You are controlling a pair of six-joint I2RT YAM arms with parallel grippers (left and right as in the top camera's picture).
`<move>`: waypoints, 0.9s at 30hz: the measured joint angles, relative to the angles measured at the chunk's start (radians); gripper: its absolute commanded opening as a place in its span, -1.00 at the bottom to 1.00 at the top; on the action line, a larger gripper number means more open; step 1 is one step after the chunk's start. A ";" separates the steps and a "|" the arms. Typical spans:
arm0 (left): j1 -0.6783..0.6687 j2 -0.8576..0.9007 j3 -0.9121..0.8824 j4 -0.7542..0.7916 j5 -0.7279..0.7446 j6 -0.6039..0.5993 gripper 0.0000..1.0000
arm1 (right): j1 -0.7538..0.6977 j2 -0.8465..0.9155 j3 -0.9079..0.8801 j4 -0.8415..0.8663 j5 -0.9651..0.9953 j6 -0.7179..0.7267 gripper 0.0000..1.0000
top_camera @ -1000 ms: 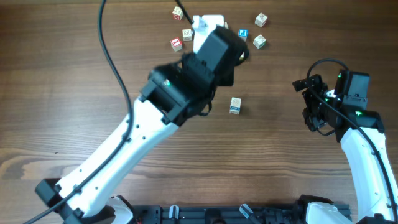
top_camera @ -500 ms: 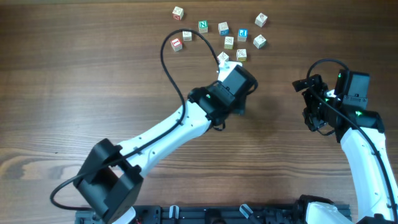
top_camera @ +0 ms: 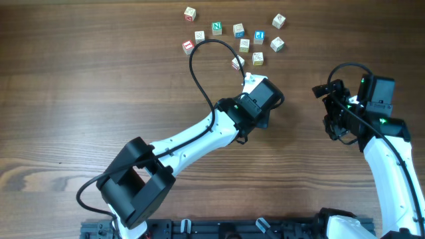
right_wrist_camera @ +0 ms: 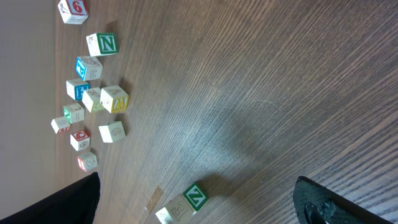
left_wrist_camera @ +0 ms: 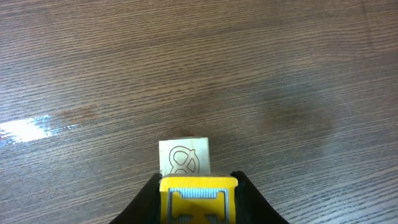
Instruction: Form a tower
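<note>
My left gripper [top_camera: 261, 101] hangs over the table's middle, shut on a yellow-faced cube [left_wrist_camera: 199, 202]. In the left wrist view the black jaws press on both sides of that cube. A pale cube with an engraved figure [left_wrist_camera: 185, 157] sits just past it, and I cannot tell whether the two touch. Overhead, the left gripper hides the tower. In the right wrist view the tower [right_wrist_camera: 186, 203] is a short stack with a green N face near the bottom edge. My right gripper [top_camera: 334, 109] waits at the right, jaws wide open and holding nothing.
Several loose letter cubes [top_camera: 244, 44] lie scattered at the back of the wooden table [top_camera: 80, 79]; they show at the left as loose cubes [right_wrist_camera: 93, 99] in the right wrist view. The left arm's black cable [top_camera: 194, 66] loops above the table near them.
The left arm swung from over the loose cubes at the back down to the middle of the table, and now covers the cube that stood there. The right arm has not moved.
</note>
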 measured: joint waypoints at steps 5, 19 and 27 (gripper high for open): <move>0.000 0.000 0.000 0.019 -0.013 0.000 -0.61 | 0.000 0.000 0.000 0.000 0.000 0.000 1.00; 0.000 0.023 0.000 0.049 -0.049 0.016 -0.44 | 0.000 0.000 0.000 0.000 0.000 0.000 0.99; 0.000 0.039 0.000 0.058 -0.053 0.016 -0.40 | 0.000 0.000 0.000 0.000 0.000 0.000 0.99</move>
